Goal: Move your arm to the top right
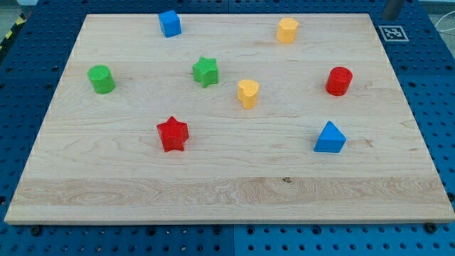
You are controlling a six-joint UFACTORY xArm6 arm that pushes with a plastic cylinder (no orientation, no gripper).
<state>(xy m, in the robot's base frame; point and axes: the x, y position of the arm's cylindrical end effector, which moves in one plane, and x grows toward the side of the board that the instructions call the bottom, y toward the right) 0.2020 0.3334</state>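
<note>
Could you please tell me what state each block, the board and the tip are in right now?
blue cube: upright, alone
yellow block: upright
green cylinder: upright
green star: flat
yellow heart: upright
red cylinder: upright
red star: flat
blue triangle: flat
wooden board: level
my tip: at the board's top right corner

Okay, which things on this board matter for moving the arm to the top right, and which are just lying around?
Job: my tip, at the board's top right corner.
Lying about: blue cube, upper yellow block, green cylinder, green star, middle yellow block, red cylinder, red star, blue triangular block.
</note>
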